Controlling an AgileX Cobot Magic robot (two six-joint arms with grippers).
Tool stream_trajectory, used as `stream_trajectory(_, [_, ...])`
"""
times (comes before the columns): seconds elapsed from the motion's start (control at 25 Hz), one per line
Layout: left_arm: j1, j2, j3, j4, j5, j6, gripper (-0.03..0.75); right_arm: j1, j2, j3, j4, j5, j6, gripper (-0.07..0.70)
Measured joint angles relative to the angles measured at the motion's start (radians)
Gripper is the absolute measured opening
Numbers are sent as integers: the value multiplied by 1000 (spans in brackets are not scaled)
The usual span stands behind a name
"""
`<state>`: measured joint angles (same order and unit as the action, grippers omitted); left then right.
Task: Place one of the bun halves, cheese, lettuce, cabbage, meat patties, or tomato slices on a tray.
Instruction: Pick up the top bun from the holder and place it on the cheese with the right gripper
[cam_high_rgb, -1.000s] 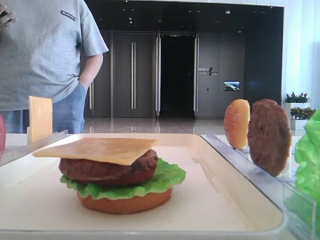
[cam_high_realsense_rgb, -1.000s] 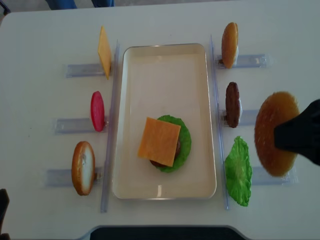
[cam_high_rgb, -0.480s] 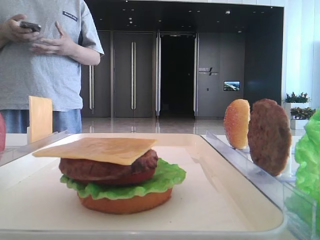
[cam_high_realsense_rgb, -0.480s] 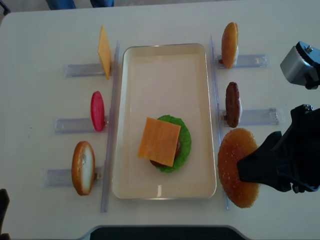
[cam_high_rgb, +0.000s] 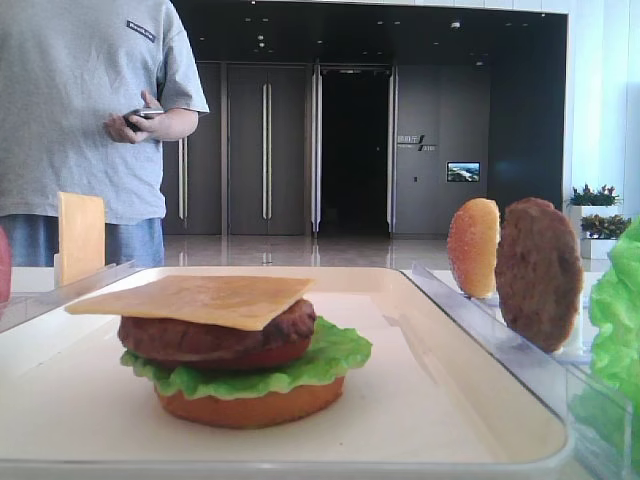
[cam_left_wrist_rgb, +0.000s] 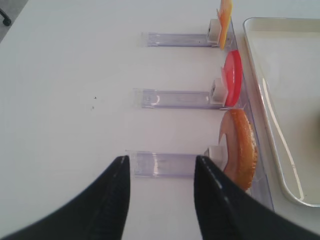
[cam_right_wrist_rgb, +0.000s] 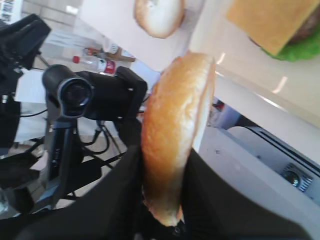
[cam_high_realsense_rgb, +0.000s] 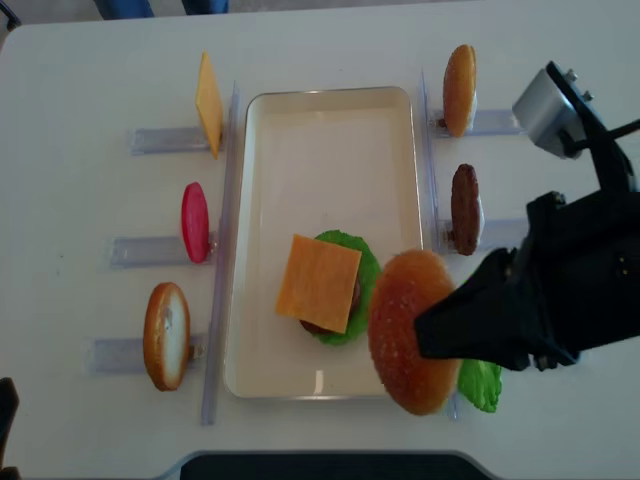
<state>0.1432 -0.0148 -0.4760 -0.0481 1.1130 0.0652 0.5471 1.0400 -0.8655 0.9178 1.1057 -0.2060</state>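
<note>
1. The cream tray (cam_high_realsense_rgb: 330, 110) already carries a part-built burger near its front end: bottom bun (cam_high_rgb: 250, 405), lettuce (cam_high_rgb: 335, 355), what looks like a tomato slice, a meat patty (cam_high_rgb: 215, 335) and a square of cheese (cam_high_realsense_rgb: 318, 283) on top. Only the top seems to be missing.
2. The right gripper (cam_high_realsense_rgb: 432, 335) is clamped shut on the bun crown (cam_high_realsense_rgb: 410, 330) and holds it in the air over the tray's right front corner, just beside the stack and not yet above it. To my eye it needs carrying across, laying flat and letting go.
3. That crown is a domed, golden-brown round with pale sesame speckles. In the right wrist view it stands on edge between the jaws, pinched across its thickness.
4. The left gripper (cam_left_wrist_rgb: 160, 170) hangs with its jaws apart and empty over the table, near a spare bun half (cam_left_wrist_rgb: 241, 147) in its clear rack.
5. Spare pieces stand on edge in racks along both sides of the tray: a cheese slice (cam_high_realsense_rgb: 208, 103), a tomato slice (cam_high_realsense_rgb: 195, 221), a second patty (cam_high_realsense_rgb: 464, 208).
</note>
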Motion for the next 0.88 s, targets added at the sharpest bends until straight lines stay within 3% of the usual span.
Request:
stream_trajectory(0.2, [0, 0, 1, 0, 0, 0, 327, 0, 150, 0, 245, -29, -236, 200])
stream_trajectory(0.36, [0, 0, 1, 0, 0, 0, 327, 0, 290, 0, 394, 5, -406, 200])
stream_trajectory(0.88, [0, 0, 1, 0, 0, 0, 327, -11, 609, 0, 604, 25, -728, 200])
